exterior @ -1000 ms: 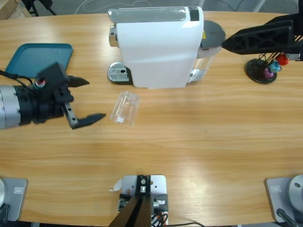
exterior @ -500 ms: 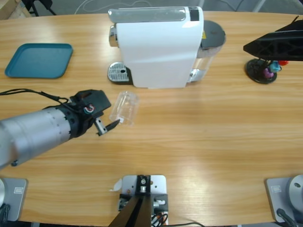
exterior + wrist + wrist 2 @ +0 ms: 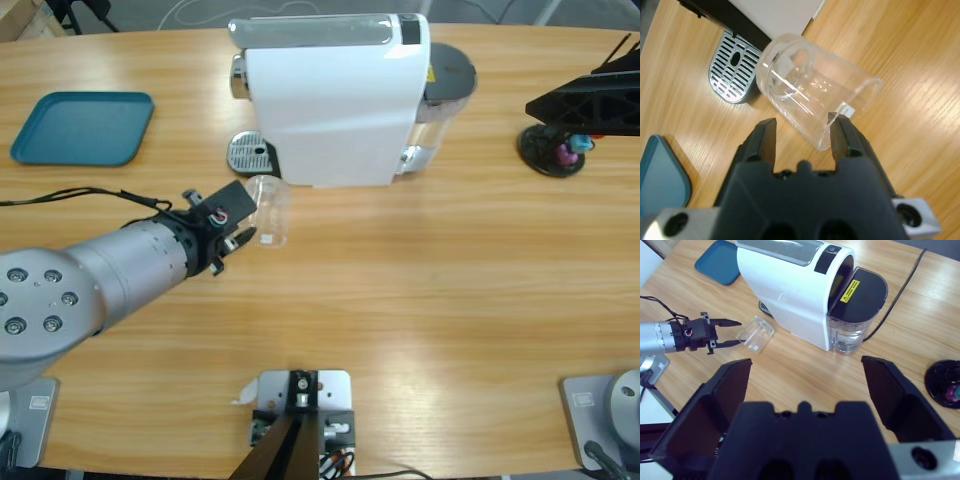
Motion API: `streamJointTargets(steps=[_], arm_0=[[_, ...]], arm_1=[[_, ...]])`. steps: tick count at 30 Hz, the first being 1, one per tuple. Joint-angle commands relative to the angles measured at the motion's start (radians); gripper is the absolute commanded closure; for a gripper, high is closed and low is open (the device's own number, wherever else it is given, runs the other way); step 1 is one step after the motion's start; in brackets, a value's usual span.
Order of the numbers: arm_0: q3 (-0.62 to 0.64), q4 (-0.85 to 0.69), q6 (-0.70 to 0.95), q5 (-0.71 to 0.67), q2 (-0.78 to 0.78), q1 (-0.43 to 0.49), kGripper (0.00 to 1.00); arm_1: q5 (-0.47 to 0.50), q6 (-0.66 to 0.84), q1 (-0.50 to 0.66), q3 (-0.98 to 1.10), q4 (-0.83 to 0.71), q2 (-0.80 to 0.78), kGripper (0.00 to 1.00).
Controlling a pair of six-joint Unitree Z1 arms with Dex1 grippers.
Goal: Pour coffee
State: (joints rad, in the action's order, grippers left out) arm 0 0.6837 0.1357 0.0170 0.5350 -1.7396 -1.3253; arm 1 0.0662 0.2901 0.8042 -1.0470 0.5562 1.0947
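An empty clear glass (image 3: 270,210) lies on its side on the wooden table, just in front of the white coffee machine (image 3: 335,100). In the left wrist view the glass (image 3: 815,97) lies slantwise across the view, its near end at the tips of my left gripper (image 3: 802,136), which is open; the right jaw overlaps the glass's edge. My left gripper (image 3: 233,228) comes in from the left. My right gripper (image 3: 806,365) hangs high above the table's right end, wide open and holding nothing. No coffee is in view.
The machine's metal drip tray (image 3: 250,153) sits just beyond the glass. A water tank (image 3: 445,85) is on the machine's right side. A teal tray (image 3: 82,127) lies far left. A black capsule stand (image 3: 555,150) stands at far right.
My left arm has swung right and turned its gripper onto the glass, which has shifted a little toward the machine. My right gripper has drawn back toward the right edge.
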Motion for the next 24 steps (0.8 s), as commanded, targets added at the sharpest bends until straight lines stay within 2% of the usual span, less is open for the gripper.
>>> streamJointTargets(steps=[1, 5, 14, 20, 21, 23, 24], arm_0=[[-0.008, 0.056, -0.049, 0.067, -0.012, -0.017, 1.0], [-0.02, 0.077, -0.174, 0.033, 0.021, -0.017, 1.0], [-0.021, 0.076, -0.206, -0.07, 0.128, 0.006, 1.0], [-0.058, 0.068, -0.194, -0.122, 0.131, 0.007, 1.0], [-0.071, 0.056, -0.208, -0.154, 0.126, 0.012, 0.914], [-0.106, 0.044, -0.291, -0.19, 0.176, 0.017, 0.229], [-0.124, 0.045, -0.366, -0.219, 0.219, 0.03, 0.127]], arm_1=[[0.0, 0.004, -0.011, 0.001, 0.014, -0.017, 0.0], [0.0, 0.004, -0.011, 0.011, 0.01, -0.025, 0.0], [-0.002, 0.004, -0.011, 0.032, -0.001, -0.035, 0.0], [-0.002, 0.004, -0.011, 0.041, -0.004, -0.044, 0.0], [-0.002, 0.005, -0.011, 0.041, -0.002, -0.044, 0.0], [-0.003, 0.005, -0.011, 0.041, -0.001, -0.044, 0.0], [-0.001, 0.004, -0.011, 0.041, 0.0, -0.044, 0.0]])
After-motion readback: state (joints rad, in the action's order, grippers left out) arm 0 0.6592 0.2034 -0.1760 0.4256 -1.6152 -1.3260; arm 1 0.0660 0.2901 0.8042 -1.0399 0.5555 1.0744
